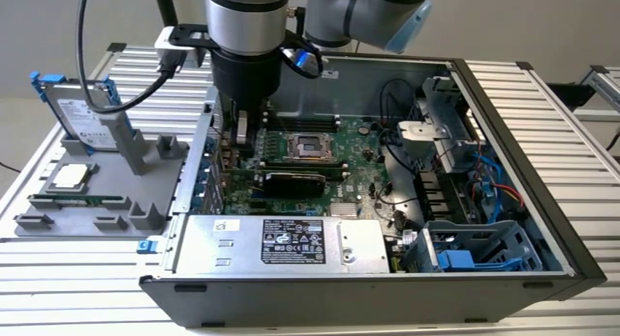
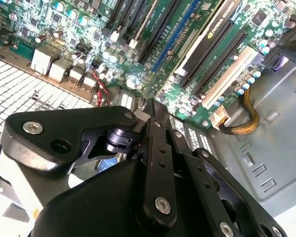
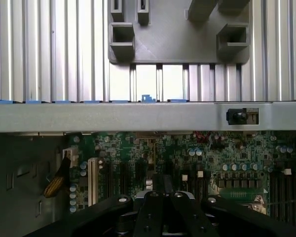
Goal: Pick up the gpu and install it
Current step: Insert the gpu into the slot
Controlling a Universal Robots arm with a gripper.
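Observation:
The gpu (image 1: 295, 180) stands on edge in a slot on the motherboard (image 1: 364, 173) inside the open computer case, black shroud facing up and to the near side. In the second wrist view the gpu (image 2: 214, 29) shows as a dark card among the slots. My gripper (image 1: 250, 136) hangs over the rear corner of the board toward the exterior view's left, beside the case wall and apart from the gpu. In both wrist views the gripper (image 2: 153, 106) (image 3: 164, 185) has its fingers together with nothing between them.
A grey fixture (image 1: 58, 227) left of the case holds a hard drive with a blue frame (image 1: 83, 111), a processor (image 1: 70, 176) and a memory stick (image 1: 78, 202). The power supply (image 1: 281, 242) lies along the case's near side, toward the left. Drive cages (image 1: 465, 249) and cables crowd the right.

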